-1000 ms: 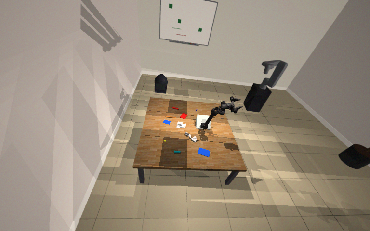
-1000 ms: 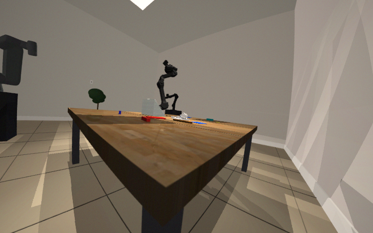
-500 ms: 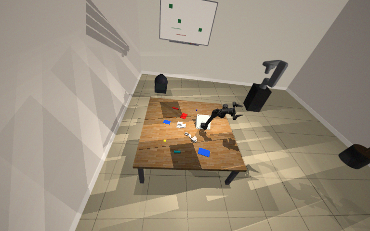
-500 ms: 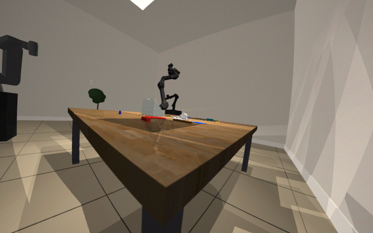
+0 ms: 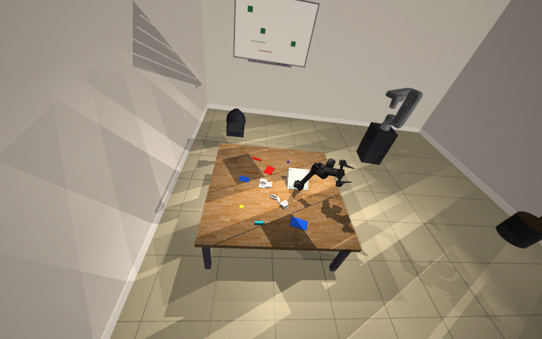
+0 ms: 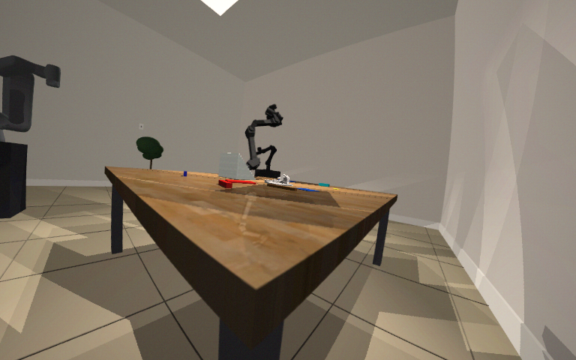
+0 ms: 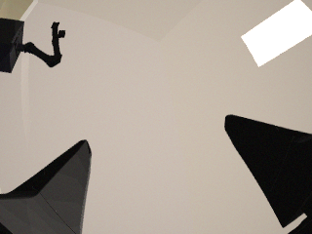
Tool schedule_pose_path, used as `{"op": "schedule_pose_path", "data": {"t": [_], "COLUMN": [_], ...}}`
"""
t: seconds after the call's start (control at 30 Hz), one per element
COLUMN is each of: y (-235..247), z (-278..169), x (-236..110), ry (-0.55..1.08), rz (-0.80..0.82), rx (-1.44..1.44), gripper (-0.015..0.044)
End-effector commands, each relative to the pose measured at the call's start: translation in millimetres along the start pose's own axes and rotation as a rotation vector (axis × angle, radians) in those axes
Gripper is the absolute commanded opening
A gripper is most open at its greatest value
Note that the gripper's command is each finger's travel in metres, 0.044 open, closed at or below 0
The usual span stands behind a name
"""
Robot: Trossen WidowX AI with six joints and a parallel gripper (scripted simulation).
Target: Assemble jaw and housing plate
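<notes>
A white assembly (image 5: pixel 263 183) (image 6: pixel 277 181) stands on the table, with upright white parts on a flat base. Its pins, teeth and jaw are too small to make out. A curved white piece (image 5: pixel 274 197) and a blockier white piece (image 5: pixel 284 204) lie apart from it on the table; which is the jaw and which the housing plate I cannot tell. My gripper (image 5: pixel 352 174) (image 7: pixel 159 135) is wide open and empty. It is raised high, pointing away from the white parts, past the table's right edge in the top view. The wrist view shows only walls, a light and a distant dark arm.
A white box (image 5: pixel 294 174) stands beside my arm's base. A blue block (image 5: pixel 298 223), a teal piece (image 5: pixel 259 222) and a yellow square (image 5: pixel 241 206) lie on the near side. A blue piece (image 5: pixel 244 179), a red square (image 5: pixel 269 170) and a red bar (image 5: pixel 256 158) lie around the assembly.
</notes>
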State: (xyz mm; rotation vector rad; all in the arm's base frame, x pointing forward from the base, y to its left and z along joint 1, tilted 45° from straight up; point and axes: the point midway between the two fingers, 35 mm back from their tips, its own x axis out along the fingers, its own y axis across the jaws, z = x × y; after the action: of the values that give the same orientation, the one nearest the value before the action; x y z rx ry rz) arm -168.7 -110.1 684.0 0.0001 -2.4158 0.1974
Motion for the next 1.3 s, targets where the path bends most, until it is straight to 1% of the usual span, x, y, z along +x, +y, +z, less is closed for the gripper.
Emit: {"op": "schedule_pose_path", "data": {"t": [0.0, 0.27, 0.6, 0.87, 1.13, 1.27], "y": [19, 58, 119, 164, 206, 221], "z": [-11, -33, -67, -92, -115, -125], "x": [-1, -5, -24, -48, -80, -97], "ry": [0.042, 0.126, 0.279, 0.414, 0.562, 0.632], "rz": [0.035, 0.124, 0.27, 0.377, 0.471, 0.484], "rx": [0.044, 0.141, 0.301, 0.42, 0.535, 0.563], "gripper": [0.044, 0.044, 0.044, 0.044, 0.044, 0.044]}}
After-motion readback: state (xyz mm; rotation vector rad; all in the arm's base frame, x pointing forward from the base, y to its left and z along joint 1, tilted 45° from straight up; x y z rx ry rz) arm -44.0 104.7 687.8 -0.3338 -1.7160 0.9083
